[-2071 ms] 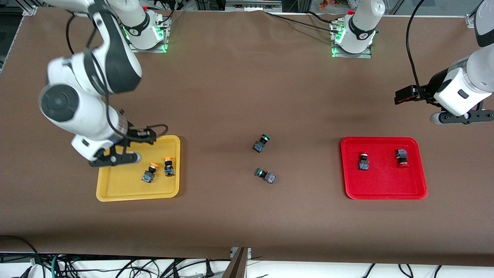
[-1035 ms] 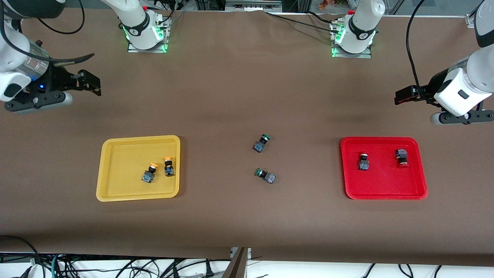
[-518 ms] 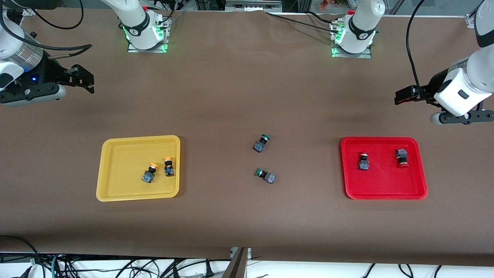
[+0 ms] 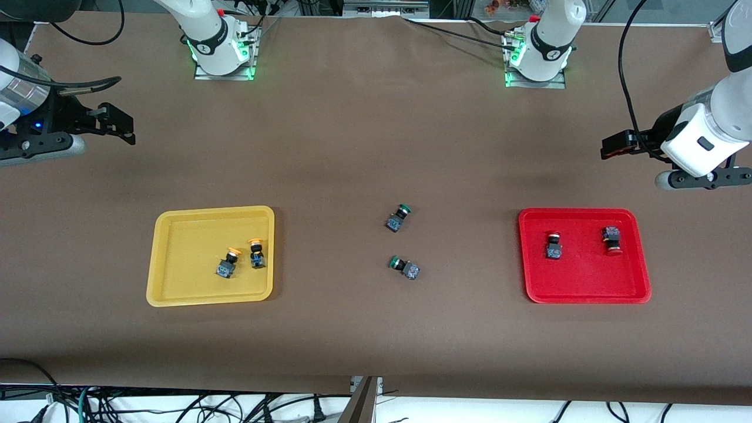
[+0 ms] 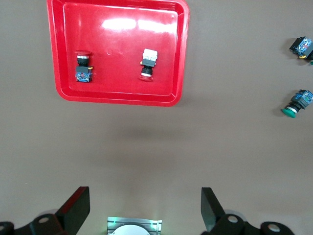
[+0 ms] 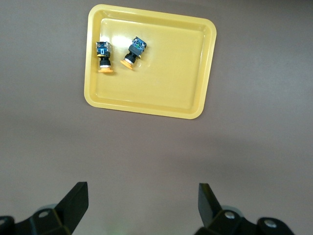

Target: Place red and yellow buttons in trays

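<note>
2 yellow buttons [image 4: 241, 258] lie in the yellow tray [image 4: 176, 288], 2 red buttons [image 4: 581, 242] in the red tray [image 4: 587, 291]. both left gripper [image 5: 145, 208] and right gripper [image 6: 143, 203] hover with fingers wide apart, empty. main risk: grabbing the green buttons [image 4: 400, 242] at the desk's centre, 3 o'clock from the yellow tray.

Lighting is even and bright from overhead. Shadows on the surface [image 4: 352, 147] are soft. Glare marks the red tray [image 5: 120, 24] floor. Focus is sharp throughout.

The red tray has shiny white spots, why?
Left wrist view: the white patches on the red tray are glare, light bouncing off its glossy floor. Front view: the same tray shows no glare. Right wrist view: the yellow tray has a bright glare patch near the two buttons.
</note>
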